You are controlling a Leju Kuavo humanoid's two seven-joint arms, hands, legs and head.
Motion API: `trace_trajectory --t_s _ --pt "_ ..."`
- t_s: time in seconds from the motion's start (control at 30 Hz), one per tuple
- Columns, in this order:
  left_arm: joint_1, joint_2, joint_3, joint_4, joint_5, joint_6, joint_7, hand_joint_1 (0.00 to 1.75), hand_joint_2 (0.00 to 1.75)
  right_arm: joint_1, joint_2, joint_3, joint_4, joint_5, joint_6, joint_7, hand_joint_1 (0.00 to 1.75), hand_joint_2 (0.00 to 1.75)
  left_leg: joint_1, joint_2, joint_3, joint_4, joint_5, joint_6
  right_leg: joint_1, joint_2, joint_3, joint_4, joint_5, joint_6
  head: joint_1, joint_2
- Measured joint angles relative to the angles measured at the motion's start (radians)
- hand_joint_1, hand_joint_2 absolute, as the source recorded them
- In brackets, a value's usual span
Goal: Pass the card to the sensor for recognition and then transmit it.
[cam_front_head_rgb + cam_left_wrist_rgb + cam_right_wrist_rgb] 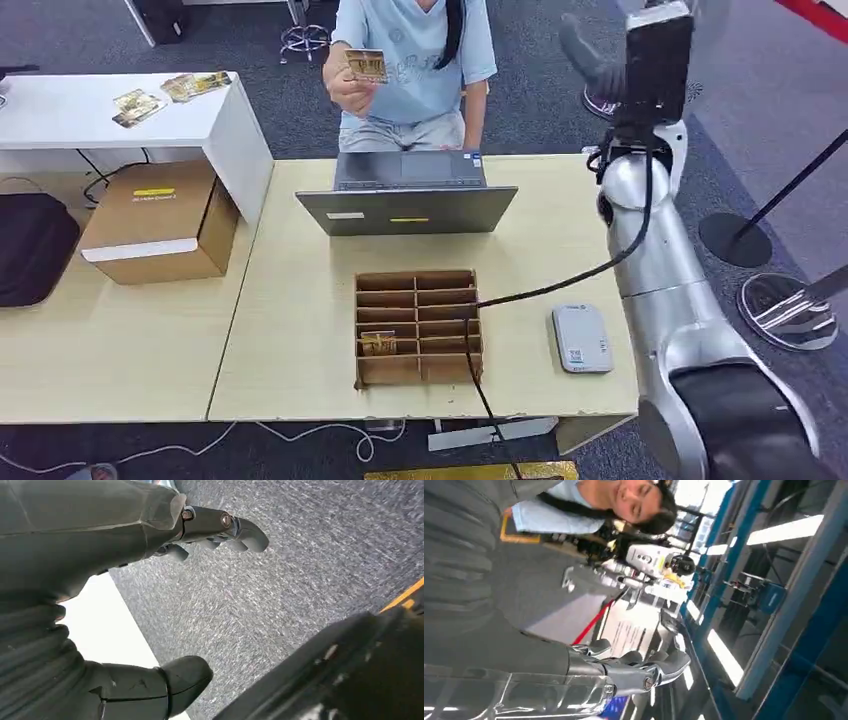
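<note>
Card [366, 65] aloft in a person's hand [347, 84], beyond the far edge of the tabletop [290, 330] and behind the laptop [408, 195], its face turned toward the robot, apparently offered for the taking. The right robot hand [590, 52] is raised high past the laptop's right side, well apart from the card, fingers extended and spread with nothing in them, the hand moving fast. The left robot hand [150, 605] hangs low over grey carpet [300, 555], loose and unclenched, grasping nothing, and looks to be idle for now.

Nearer the robot than the laptop sits one cardboard divider tray [417, 327], its compartments presumably meant for sorting cards; one card [378, 343] already rests in a slot on the tray's left side. Just to the right of the tray, near the front of the tabletop, lies one small grey reader [581, 338], flat and face up, probably the sensor the task names, within the right arm's reach. A black cable [560, 282] runs from the right arm down across the tray.

Far left of the laptop, one cardboard box [160, 222] stands beside a white table [120, 125] carrying a few more cards [165, 95], likely the supply; their exact number is hard to tell.
</note>
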Motion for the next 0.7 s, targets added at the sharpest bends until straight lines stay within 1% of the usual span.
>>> trace_trajectory --t_s 0.07,0.1,0.23,0.33,0.4,0.53,0.6,0.7 --pt "0.001 0.000 0.008 0.000 0.000 0.004 0.000 0.00 1.75 0.079 -0.047 -0.025 -0.096 -0.118 0.053 -0.035 0.00 0.00 0.000 -0.002 0.000 0.000 0.000 0.000 0.000 -0.002 0.000 0.000 0.000 0.000 0.000 0.000" --pt "0.003 0.000 0.012 0.000 0.000 0.006 0.000 0.00 1.75 0.123 -0.070 -0.037 -0.137 -0.165 0.078 -0.048 0.00 1.75 0.000 -0.002 0.000 0.000 0.000 0.000 0.000 -0.002 0.000 -0.001 0.000 0.000 0.000 0.000" --pt "0.011 0.000 0.027 0.000 0.003 0.011 0.000 0.00 1.75 0.351 -0.170 -0.123 -0.333 -0.411 0.183 -0.110 0.00 1.75 0.000 -0.006 -0.001 0.000 -0.002 0.002 0.000 -0.007 0.002 -0.001 -0.001 0.001 0.000 0.000" --pt "0.013 0.000 0.036 0.000 0.000 0.011 0.000 0.00 1.75 0.535 -0.215 -0.202 -0.480 -0.527 0.239 -0.137 0.00 1.75 0.000 -0.006 -0.002 0.000 -0.003 0.003 0.000 -0.008 0.002 -0.002 -0.002 0.002 0.000 0.000" --pt "0.013 0.000 0.040 0.000 -0.003 0.012 0.000 0.00 1.75 0.645 -0.230 -0.254 -0.571 -0.578 0.272 -0.141 0.00 1.75 0.000 -0.005 -0.002 0.000 -0.004 0.003 0.000 -0.006 0.001 -0.002 -0.003 0.001 0.000 0.000" --pt "0.013 0.000 0.054 0.000 0.003 0.013 0.000 0.00 1.75 0.821 -0.243 -0.330 -0.709 -0.657 0.322 -0.136 0.00 1.75 0.000 -0.004 -0.002 -0.001 -0.005 0.003 0.000 -0.006 0.001 -0.002 -0.004 0.002 0.000 0.000" --pt "0.013 0.000 0.062 0.000 0.007 0.014 0.000 0.00 1.75 0.894 -0.243 -0.354 -0.757 -0.697 0.343 -0.131 0.00 1.75 0.000 -0.004 -0.002 -0.001 -0.005 0.003 0.000 -0.006 0.001 -0.002 -0.004 0.002 0.000 0.000" --pt "0.012 0.000 0.071 0.000 0.008 0.014 -0.002 0.00 1.75 0.989 -0.241 -0.360 -0.817 -0.744 0.386 -0.131 0.00 1.75 0.000 -0.004 -0.002 -0.001 -0.005 0.003 0.000 -0.005 0.001 -0.001 -0.004 0.002 0.000 0.000"
